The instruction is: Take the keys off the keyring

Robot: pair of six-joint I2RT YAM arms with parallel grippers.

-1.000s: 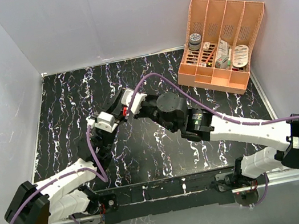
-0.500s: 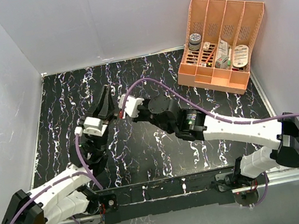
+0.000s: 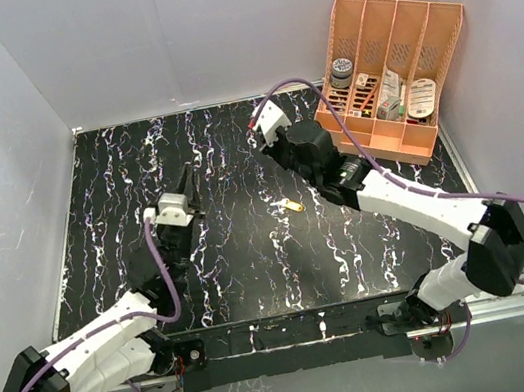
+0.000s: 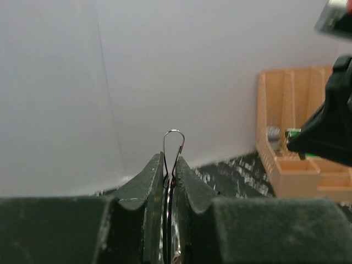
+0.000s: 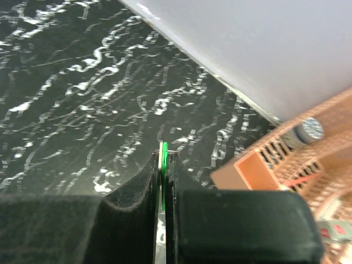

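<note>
- Silver wire of the keyring is poking up as a narrow loop from between the fingers of the left gripper. The jaws are pressing in on it from both sides.
- Bright plastic of the green key is showing edge-on in the right gripper. That gripper is pinching the key hard, with barely a slit between its pads.
- The yellow-orange key is lying loose on the black marbled table. It is resting about mid-table, between the two grippers and touching neither.
- From the top camera I am placing the left gripper left of centre, aiming toward the far wall. The ring is too thin for me to make out in that view.
- I am reading the right gripper as hanging far and a little right of centre. It is well apart from the left one and near the left side of the organizer.
- That organizer is orange and is leaning into the far right corner. Its slots are holding small items that I am not managing to identify.
</note>
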